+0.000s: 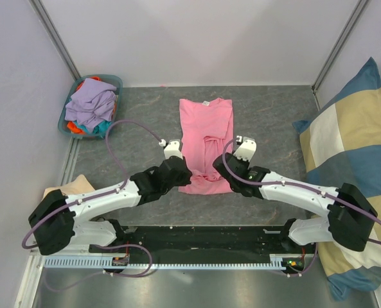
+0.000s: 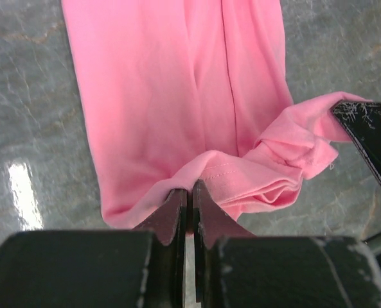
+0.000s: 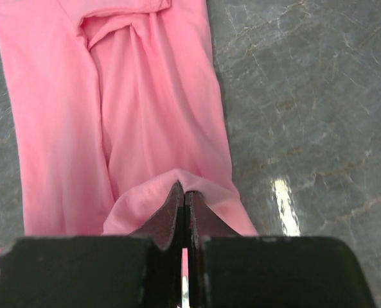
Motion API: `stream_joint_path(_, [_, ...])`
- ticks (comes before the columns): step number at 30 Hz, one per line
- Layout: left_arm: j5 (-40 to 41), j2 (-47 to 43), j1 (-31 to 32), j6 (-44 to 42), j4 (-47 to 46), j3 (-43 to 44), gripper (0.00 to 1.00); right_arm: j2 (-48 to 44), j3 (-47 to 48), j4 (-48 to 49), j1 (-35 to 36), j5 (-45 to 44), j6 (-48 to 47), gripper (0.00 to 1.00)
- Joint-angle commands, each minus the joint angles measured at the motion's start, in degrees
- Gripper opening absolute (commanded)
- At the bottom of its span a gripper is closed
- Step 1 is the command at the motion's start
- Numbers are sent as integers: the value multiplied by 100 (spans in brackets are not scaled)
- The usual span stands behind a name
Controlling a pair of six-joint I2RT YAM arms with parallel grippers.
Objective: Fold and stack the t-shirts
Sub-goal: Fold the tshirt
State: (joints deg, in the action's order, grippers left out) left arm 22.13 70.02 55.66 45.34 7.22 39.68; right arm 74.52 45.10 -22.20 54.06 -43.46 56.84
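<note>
One pink t-shirt; two tools, left tool and right tool, each clamp its near hem.

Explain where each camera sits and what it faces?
Top external: fixed above and behind the arms, looking down at the table; both arms show.
Left wrist: rides the left arm, looks past the left gripper, shut on the pink t-shirt.
Right wrist: the same past the right gripper, also gripping it.
Shared: all three show that t-shirt.

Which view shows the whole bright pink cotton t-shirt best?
The top external view: the bright pink cotton t-shirt shows from collar almost to hem. Both wrist views show only part of it, near the lifted hem.
</note>
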Motion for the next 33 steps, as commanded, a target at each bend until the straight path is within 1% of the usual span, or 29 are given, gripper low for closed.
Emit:
stream_joint_path(1, [-271, 389, -248, -649, -608, 426, 2, 396, 350, 909, -501, 496, -823, 0])
stream_joint_path(9, [-473, 1144, -547, -957, -959, 865, 2, 1116, 833, 1446, -1082, 1050, -1315, 0])
stream_joint_path(14, [-569, 1321, -784, -1080, -1056, 945, 2, 1381, 1132, 1508, -1293, 1173, -1482, 0])
stream_joint_path(21, [-745, 1497, -1206, -1247, -1188, 971, 2, 1600, 1194, 1622, -1583, 1323, -1553, 0])
stream_joint_path(33, [-938, 2007, -1496, -1466, -1346, 1279, 2, 1899, 1203, 1745, -1926, 1455, -1649, 0])
